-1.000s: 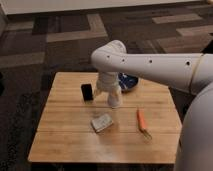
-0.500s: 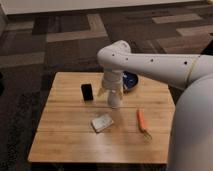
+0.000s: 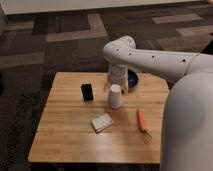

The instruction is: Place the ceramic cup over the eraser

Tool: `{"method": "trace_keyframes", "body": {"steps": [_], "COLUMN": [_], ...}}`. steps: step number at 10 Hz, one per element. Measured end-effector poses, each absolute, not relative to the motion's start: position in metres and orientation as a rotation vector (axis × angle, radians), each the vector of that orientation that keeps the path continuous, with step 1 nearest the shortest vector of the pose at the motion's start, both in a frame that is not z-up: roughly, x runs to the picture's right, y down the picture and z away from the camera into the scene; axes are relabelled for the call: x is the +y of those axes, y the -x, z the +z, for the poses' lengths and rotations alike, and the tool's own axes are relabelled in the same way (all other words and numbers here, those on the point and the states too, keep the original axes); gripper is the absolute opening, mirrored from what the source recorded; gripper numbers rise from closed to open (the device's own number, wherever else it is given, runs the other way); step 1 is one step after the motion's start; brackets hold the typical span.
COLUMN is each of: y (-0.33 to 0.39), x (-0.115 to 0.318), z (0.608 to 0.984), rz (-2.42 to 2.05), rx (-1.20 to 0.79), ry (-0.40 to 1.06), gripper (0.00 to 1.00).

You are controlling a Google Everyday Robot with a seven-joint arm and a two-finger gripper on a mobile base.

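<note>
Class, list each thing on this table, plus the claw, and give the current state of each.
ceramic cup: beside the eraser, not covering it.
eraser: uncovered, untouched.
claw: at the cup's top.
pale block: lying flat.
orange stick: lying flat.
blue bowl: partly hidden by the arm.
</note>
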State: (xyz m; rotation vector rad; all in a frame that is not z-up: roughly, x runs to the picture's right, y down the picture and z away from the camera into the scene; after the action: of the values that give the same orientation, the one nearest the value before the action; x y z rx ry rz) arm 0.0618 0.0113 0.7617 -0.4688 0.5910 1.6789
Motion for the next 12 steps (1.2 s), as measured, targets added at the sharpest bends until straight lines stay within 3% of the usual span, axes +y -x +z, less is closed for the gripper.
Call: {"method": "trace_keyframes", "body": {"steps": [10,12], "y": [-0.057,-0.056], "x": [0.019,0.021], "z": [0.799,0.803], "rz": [1.633,1.625], "rx": [0.646,0.658], "ry": [0.51,0.517], "gripper": [0.65,0.58]}}
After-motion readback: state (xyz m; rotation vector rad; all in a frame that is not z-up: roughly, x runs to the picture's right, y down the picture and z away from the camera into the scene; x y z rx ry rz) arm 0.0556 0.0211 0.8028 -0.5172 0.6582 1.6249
